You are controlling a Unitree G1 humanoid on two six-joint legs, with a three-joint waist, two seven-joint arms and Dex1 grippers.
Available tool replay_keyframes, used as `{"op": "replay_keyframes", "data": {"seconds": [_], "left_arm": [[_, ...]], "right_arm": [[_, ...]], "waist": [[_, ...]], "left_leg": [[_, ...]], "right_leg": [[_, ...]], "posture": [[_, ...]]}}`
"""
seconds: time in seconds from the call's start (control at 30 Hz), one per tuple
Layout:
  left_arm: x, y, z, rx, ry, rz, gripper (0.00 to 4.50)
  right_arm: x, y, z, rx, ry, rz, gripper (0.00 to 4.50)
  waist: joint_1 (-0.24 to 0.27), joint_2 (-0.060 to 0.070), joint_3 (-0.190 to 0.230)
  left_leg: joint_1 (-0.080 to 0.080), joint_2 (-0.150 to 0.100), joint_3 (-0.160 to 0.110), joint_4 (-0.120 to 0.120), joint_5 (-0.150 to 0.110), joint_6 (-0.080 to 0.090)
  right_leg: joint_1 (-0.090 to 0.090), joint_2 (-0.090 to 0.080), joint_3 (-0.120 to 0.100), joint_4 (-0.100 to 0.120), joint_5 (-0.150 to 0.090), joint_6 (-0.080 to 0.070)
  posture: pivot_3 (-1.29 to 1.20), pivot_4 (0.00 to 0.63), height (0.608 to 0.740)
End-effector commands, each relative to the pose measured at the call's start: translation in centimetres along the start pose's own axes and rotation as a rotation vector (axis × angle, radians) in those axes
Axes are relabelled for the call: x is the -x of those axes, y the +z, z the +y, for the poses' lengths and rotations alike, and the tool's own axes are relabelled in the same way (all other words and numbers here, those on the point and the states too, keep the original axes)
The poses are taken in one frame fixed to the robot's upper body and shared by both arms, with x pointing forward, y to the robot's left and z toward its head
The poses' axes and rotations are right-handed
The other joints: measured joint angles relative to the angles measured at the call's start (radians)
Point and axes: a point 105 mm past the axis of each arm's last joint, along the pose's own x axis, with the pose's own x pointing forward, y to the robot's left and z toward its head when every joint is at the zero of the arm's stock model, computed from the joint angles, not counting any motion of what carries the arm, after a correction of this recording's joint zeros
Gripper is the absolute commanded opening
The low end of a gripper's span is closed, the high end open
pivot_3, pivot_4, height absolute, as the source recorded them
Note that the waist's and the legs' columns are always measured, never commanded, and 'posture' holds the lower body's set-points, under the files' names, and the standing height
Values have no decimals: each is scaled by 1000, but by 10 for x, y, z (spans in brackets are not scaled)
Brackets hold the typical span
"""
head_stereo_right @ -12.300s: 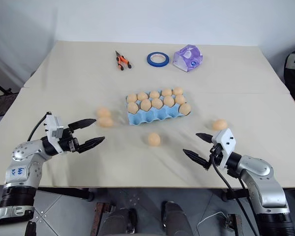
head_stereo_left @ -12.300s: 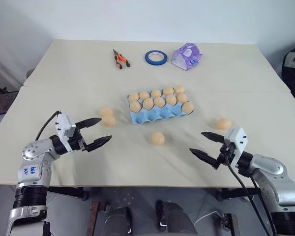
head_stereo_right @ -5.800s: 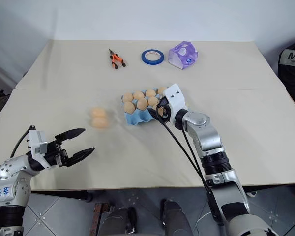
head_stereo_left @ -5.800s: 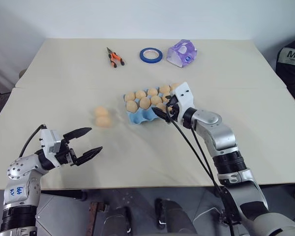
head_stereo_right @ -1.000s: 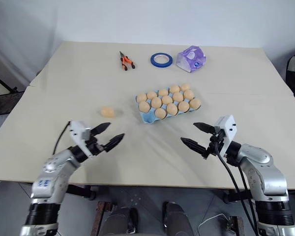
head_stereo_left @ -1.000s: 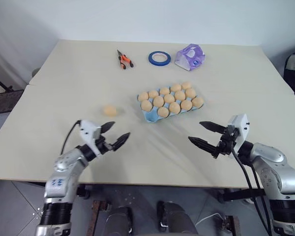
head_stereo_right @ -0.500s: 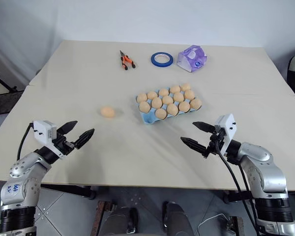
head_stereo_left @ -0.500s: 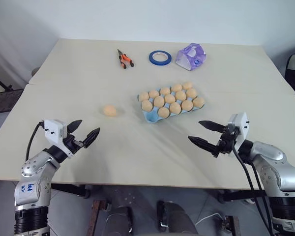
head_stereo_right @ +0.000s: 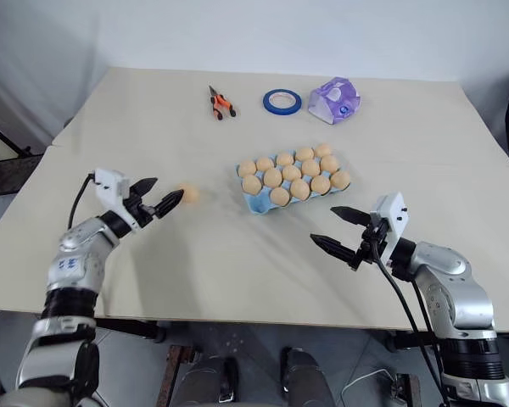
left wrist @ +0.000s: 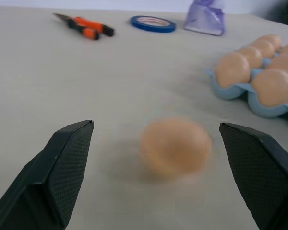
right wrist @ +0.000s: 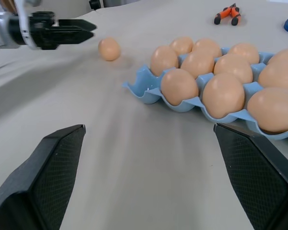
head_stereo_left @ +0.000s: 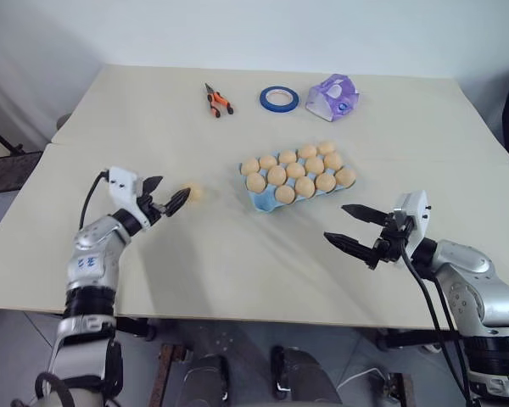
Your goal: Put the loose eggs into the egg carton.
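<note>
One loose egg (head_stereo_left: 193, 193), tan-orange, lies on the table to the left of the egg carton (head_stereo_left: 256, 199). The carton is a light blue plastic tray with several eggs seated in its cups. My left gripper (head_stereo_left: 170, 190) is open and level, its tips just short of the loose egg. In the left wrist view the egg (left wrist: 175, 146) sits ahead between the two spread fingers (left wrist: 69, 163), touching neither. My right gripper (head_stereo_left: 335, 223) hangs open and empty over the table, in front of the carton's right end.
Orange-handled pliers (head_stereo_left: 218, 99), a blue tape roll (head_stereo_left: 278, 98) and a purple-and-white plastic packet (head_stereo_left: 332, 95) lie along the far side of the table. Bare tabletop stretches between the carton and the near edge.
My left gripper has swung forward and to the right, up to the loose egg. The right arm has stayed where it was. Both grippers remain open.
</note>
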Motion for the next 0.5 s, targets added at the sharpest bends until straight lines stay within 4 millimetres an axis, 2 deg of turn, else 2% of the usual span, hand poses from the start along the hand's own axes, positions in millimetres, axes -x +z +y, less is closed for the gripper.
{"op": "replay_keyframes", "data": {"seconds": [0.03, 0.2, 0.3, 0.43, 0.5], "left_arm": [[-12, 0, -1, -30, -34, 6, 4477], [-24, -13, -1, -22, -38, 73, 4477], [-27, -21, -4, -22, -54, 106, 3936], [-29, -21, -7, -23, -72, 99, 2643], [-31, -18, -9, -49, -89, 94, 2409]], "right_arm": [[2, 11, -2, 34, -14, -27, 4500], [5, 11, -3, 35, -29, -24, 4500], [5, 11, -4, 34, -36, -23, 4500], [6, 10, -4, 33, -44, -23, 4500], [6, 10, -4, 32, -48, -22, 4500]], "waist": [[-2, 0, 0], [0, 0, 0], [0, 0, 0], [1, 0, 0], [1, 0, 0]], "left_leg": [[0, 0, 0, 0, 0, 0], [0, 1, 1, 1, 0, 0], [0, 1, 1, 3, 0, 0], [0, 1, 1, 4, 0, 0], [0, 1, 1, 4, 0, 0]], "right_leg": [[0, 0, 0, 0, 0, 0], [-1, 2, 0, 1, 0, 0], [0, 2, 0, 2, 0, 0], [0, 1, 0, 3, 0, 1], [0, 1, 0, 3, 0, 1]], "posture": [[0, 150, 740], [0, 150, 740], [0, 150, 740], [0, 150, 740], [0, 150, 740]]}}
